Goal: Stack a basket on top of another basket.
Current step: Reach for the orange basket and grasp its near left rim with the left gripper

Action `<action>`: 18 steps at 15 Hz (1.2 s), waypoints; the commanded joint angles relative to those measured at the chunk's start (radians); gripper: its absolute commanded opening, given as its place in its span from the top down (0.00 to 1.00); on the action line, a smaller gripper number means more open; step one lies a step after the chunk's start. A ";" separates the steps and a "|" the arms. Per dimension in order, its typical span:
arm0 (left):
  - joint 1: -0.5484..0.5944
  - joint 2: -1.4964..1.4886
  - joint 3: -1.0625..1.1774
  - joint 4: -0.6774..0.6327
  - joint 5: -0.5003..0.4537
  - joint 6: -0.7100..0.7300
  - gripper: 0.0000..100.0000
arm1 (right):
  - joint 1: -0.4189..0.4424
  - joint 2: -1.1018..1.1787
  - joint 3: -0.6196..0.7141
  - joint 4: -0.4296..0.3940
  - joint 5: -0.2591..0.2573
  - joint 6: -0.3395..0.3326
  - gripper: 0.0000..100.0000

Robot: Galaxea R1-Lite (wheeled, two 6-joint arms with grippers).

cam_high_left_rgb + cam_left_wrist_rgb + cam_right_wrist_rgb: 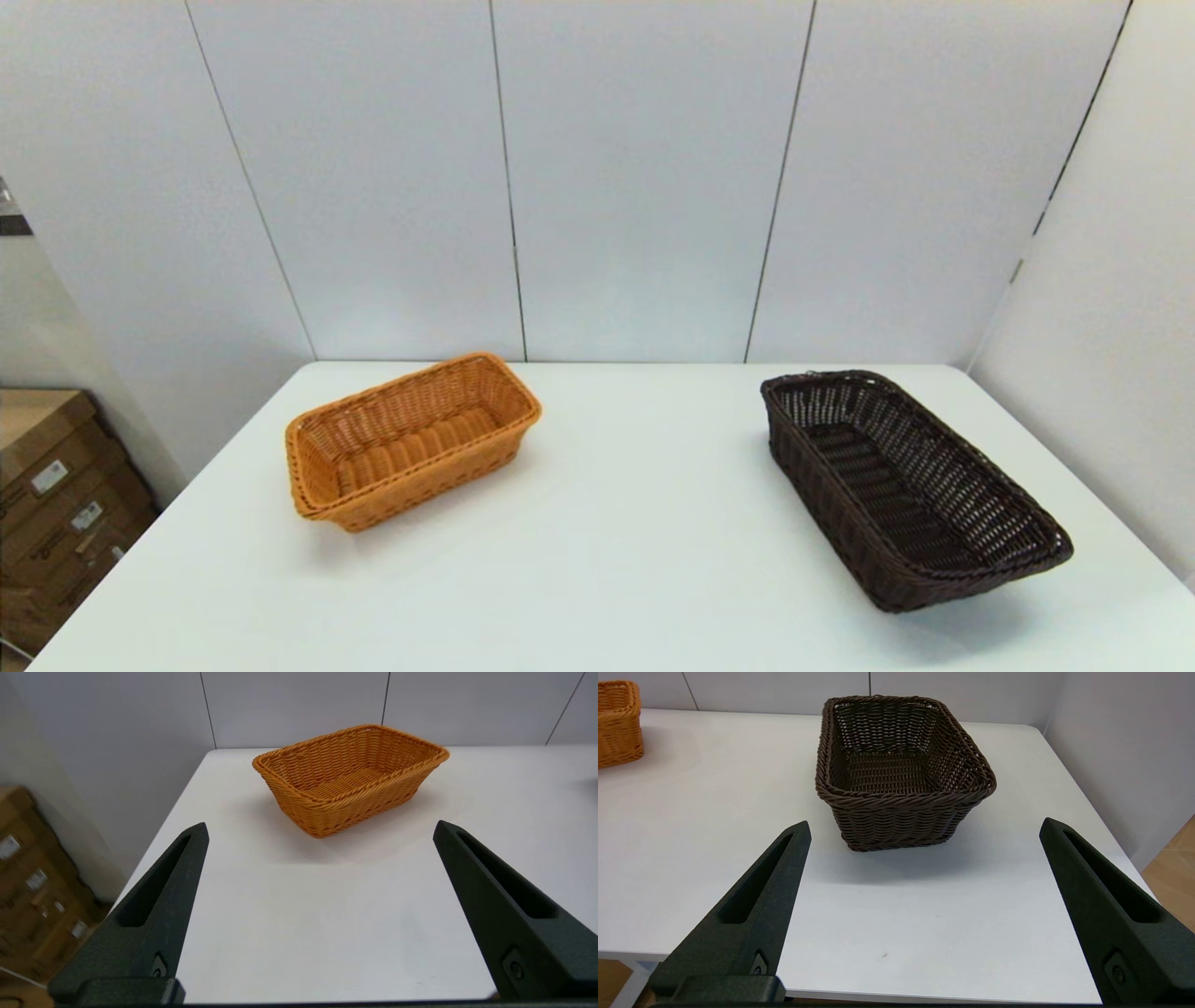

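Both grippers are shown wide open and empty: the right gripper [924, 828] is held back over the near table edge and aimed at the dark brown basket [901, 772], and the left gripper [320, 828] is posed the same way, facing the orange basket [350, 777]. Neither arm appears in the head view, so both are judged to be drawn back near the robot's body, with fingers [752, 910] spread less wide than either basket's short end. The dark brown basket [910, 485] is seen resting upright on the robot's right half of the white table [635, 560], its long axis angled toward the near right corner. The orange basket [411, 439] stands upright on the left half, nearer the back wall [644, 187], well apart from the dark one. Both baskets are empty. No part of the stacking is judged to be done: the dark basket is not yet grasped, and reaching, lifting, carrying across and lowering it into the orange basket all remain. Cardboard boxes [56, 504] are visible on the floor beyond the table's left side.
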 commanded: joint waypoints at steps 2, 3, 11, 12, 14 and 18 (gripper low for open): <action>0.001 0.560 -0.388 0.063 0.142 -0.269 0.00 | 0.000 0.000 0.000 0.001 0.000 0.000 0.00; 0.001 0.658 -0.442 0.064 0.173 -0.316 0.00 | 0.000 0.000 0.000 0.002 -0.002 0.000 0.00; 0.113 1.342 -0.753 0.244 0.095 -0.599 0.00 | 0.000 0.002 -0.003 0.010 -0.002 0.000 0.00; 0.122 1.388 -0.781 0.284 0.039 -0.606 0.00 | 0.000 0.002 -0.003 0.010 -0.002 0.000 0.00; 0.132 1.462 -0.838 0.362 0.018 -0.617 0.00 | 0.000 0.002 -0.003 0.012 -0.002 0.000 0.00; 0.132 1.580 -0.931 0.405 0.000 -0.617 0.00 | 0.000 0.002 -0.003 0.012 -0.002 0.000 0.00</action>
